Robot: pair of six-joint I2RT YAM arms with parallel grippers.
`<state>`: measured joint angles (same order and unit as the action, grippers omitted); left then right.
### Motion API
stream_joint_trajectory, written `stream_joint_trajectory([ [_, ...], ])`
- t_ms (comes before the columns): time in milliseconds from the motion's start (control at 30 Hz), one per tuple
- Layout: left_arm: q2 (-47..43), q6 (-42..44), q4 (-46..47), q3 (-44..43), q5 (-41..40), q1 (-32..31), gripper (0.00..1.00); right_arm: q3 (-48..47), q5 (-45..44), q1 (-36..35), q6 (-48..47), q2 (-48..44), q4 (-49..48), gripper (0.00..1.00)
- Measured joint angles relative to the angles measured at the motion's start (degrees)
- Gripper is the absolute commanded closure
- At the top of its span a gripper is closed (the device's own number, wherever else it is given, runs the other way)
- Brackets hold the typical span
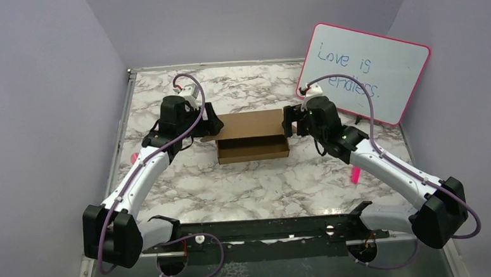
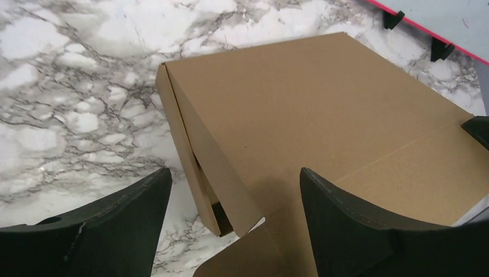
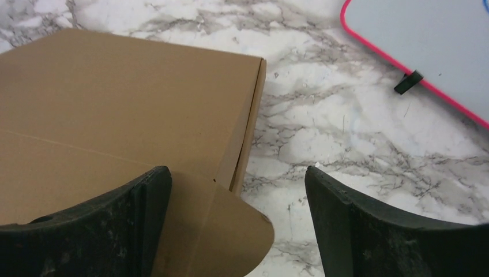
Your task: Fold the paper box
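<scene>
Top external view, Sam: what does it give you?

Whole layout. A plain brown cardboard paper box (image 1: 252, 135), a shallow rectangle with its lid open, lies on the white-and-grey marble table (image 1: 233, 190) between the two arms. A pink-rimmed whiteboard (image 1: 369, 68) with blue writing leans at the back right. The left gripper (image 1: 209, 124) is at the box's left end and the right gripper (image 1: 291, 122) at its right end.

And the wrist cameras add what?

Details the overhead one loses. Left wrist: the lid's side flap stands away from the box wall, leaving a dark gap, and a rounded tab (image 2: 242, 257) sticks out at the near corner. Right wrist: a second rounded tab (image 3: 230, 231) juts past the other end.

The claws?

Both are spread wide, clamping nothing. Each straddles a box corner, one finger above cardboard, the other above marble. Whether any finger touches the cardboard, I can't tell.
</scene>
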<state>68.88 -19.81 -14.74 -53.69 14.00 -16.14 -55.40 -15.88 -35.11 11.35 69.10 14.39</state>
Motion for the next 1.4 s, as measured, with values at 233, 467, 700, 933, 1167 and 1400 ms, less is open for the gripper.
stream_joint_trajectory([
  [233,-1.77,-2.40,1.75,7.96,2.14,0.00,0.22,9.33,2.29,0.00,3.82,-1.66,-4.48,0.14],
  [467,-2.12,-5.38,5.11,14.73,2.67,0.00,0.23,13.40,3.52,0.00,5.64,-1.18,-8.17,0.16],
  [700,-0.13,-6.97,8.31,16.31,2.64,0.00,0.25,16.37,4.39,0.00,6.84,1.18,-11.50,0.18],
  [933,1.55,-8.02,9.53,18.16,2.45,0.00,0.25,17.55,4.98,0.00,7.43,2.62,-12.61,0.19],
  [1167,1.55,-8.90,9.64,19.76,1.53,0.00,0.26,18.25,5.25,0.00,7.87,2.84,-14.53,0.21],
  [1400,2.75,-10.32,11.10,21.14,0.63,0.00,0.28,20.65,5.27,0.00,9.86,4.94,-17.68,0.22],
])
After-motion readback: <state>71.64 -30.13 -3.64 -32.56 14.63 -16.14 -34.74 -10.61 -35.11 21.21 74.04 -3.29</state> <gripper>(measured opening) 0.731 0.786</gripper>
